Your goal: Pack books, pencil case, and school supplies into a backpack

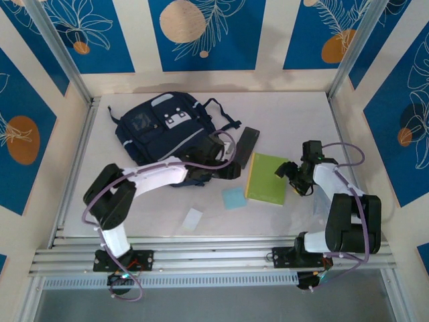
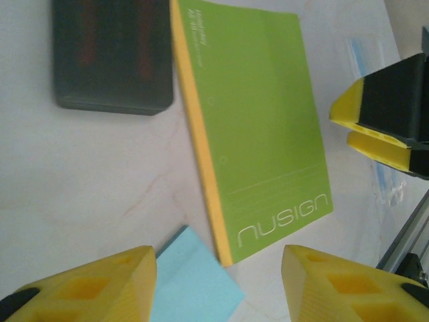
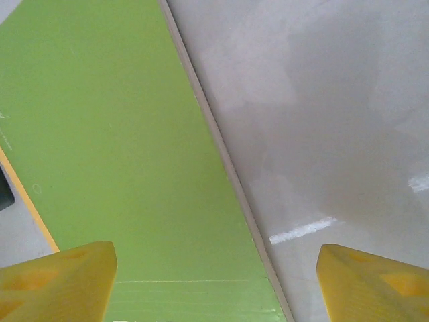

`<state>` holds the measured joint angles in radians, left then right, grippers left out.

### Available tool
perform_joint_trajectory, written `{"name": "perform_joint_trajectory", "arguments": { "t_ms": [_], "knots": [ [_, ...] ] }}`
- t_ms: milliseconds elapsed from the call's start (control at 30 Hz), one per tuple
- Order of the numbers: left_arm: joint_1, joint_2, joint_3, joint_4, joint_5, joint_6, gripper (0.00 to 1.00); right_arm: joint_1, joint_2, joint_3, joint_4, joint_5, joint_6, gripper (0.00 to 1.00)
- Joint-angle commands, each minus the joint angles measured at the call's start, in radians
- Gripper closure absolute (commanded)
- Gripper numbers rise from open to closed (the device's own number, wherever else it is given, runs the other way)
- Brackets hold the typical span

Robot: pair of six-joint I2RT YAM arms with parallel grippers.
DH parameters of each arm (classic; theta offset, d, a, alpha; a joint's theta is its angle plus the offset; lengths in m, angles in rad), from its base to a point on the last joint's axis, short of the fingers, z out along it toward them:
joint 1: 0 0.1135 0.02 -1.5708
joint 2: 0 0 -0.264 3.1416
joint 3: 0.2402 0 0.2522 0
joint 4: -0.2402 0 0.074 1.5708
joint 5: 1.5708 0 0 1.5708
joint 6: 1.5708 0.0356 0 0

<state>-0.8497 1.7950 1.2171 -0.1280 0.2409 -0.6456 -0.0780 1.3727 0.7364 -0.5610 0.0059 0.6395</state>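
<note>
Right claw (image 3: 214, 282), released and wide, straddles the green book's (image 3: 134, 168) right edge; best lower it until one finger slips underneath. Left claw (image 2: 218, 285) hangs released near the book's left edge.

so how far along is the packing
Done: nothing visibly packed. The pencil case, the green book with the yellow-orange spine, the blue pad and the white piece all lie on the table beside the backpack. In hand: nothing. Both pincers are open, the right pincer at the green book's right edge, the left pincer off its left side. Left: everything has to go in.
</note>
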Motion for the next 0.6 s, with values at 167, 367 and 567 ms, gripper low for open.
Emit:
{"name": "perform_joint_trajectory", "arguments": {
  "t_ms": [167,367,567],
  "knots": [
    [-0.081,0.193,0.155,-0.003,0.008,-0.019,0.54,0.056,0.114,-0.008,0.063,-0.081,-0.009,0.28],
    [-0.092,0.309,0.231,-0.023,0.03,-0.042,0.58,0.077,0.087,-0.013,0.081,-0.153,0.003,0.32],
    [-0.094,0.362,0.249,-0.035,0.038,-0.058,0.61,0.078,0.002,-0.011,0.082,-0.236,0.017,0.39]
  ]
}}
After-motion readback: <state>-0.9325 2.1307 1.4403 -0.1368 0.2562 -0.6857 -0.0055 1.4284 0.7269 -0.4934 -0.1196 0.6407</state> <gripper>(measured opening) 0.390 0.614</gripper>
